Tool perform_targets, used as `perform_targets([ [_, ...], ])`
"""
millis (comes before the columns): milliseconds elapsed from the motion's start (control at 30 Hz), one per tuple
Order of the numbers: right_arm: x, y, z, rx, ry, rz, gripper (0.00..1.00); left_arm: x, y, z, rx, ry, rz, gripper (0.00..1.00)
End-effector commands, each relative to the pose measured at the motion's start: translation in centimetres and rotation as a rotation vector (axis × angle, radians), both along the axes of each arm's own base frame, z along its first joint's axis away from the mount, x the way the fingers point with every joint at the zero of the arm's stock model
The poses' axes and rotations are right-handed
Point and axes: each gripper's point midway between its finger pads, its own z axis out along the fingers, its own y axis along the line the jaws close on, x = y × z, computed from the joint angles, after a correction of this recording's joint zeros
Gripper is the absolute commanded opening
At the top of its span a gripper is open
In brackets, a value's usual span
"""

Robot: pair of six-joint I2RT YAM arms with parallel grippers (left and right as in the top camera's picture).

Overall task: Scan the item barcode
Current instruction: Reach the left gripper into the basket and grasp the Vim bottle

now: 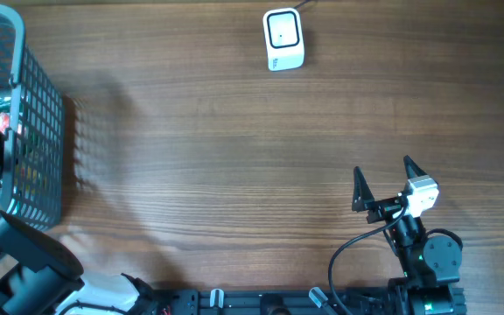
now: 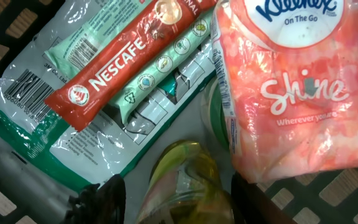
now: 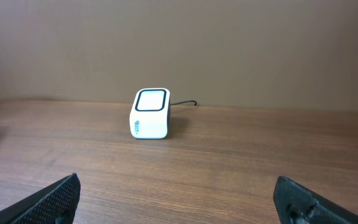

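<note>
My left gripper (image 2: 176, 190) is down inside the basket (image 1: 38, 131), its dark fingers (image 2: 104, 199) standing either side of a glossy yellow-green item (image 2: 185, 177). The right finger sits against the item, and a narrow gap shows beside the left one. In the overhead view the basket partly hides this gripper. The white barcode scanner (image 1: 283, 39) stands at the far middle of the table, also seen as the scanner (image 3: 150, 113) ahead of my right gripper (image 3: 179, 205). The right gripper (image 1: 383, 179) hovers over the near right of the table, open and empty.
In the basket lie a red Nescafe sachet (image 2: 123, 62), a green sachet (image 2: 166, 68), a pink Kleenex tissue pack (image 2: 291, 93) and a white-green pouch with a barcode (image 2: 30, 93). The scanner's cable runs off the far edge.
</note>
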Motion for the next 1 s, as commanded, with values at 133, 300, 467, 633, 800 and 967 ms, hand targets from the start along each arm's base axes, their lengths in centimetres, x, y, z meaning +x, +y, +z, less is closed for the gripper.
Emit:
perform_targets([
  [133,0.0,0.1,0.1,0.004,-0.004,0.008,1.0,0.9,0.1,5.6,0.122,-0.148,-0.015,0.42],
  [300,0.0,0.1,0.1,0.004,-0.004,0.008,1.0,1.0,0.2,13.8,0.307,-0.34,-0.016,0.42],
  [467,0.0,0.1,0.1,0.004,-0.004,0.008,1.0,-0.1,-0.9,25.3,0.569,-0.618,-0.016,0.43],
  [633,0.0,0.1,0.1,0.004,-0.004,0.008,1.0,-1.8,-4.0,33.1,0.739,-0.818,-0.044,0.43],
  [800,0.0,0.1,0.1,0.004,-0.004,0.008,1.0,-1.3,-8.1,36.9,0.734,-0.997,-0.092,0.4],
  [967,0.0,0.1,0.1,0.004,-0.004,0.008,1.0,1.6,-13.1,36.8,0.617,-1.073,-0.278,0.4],
])
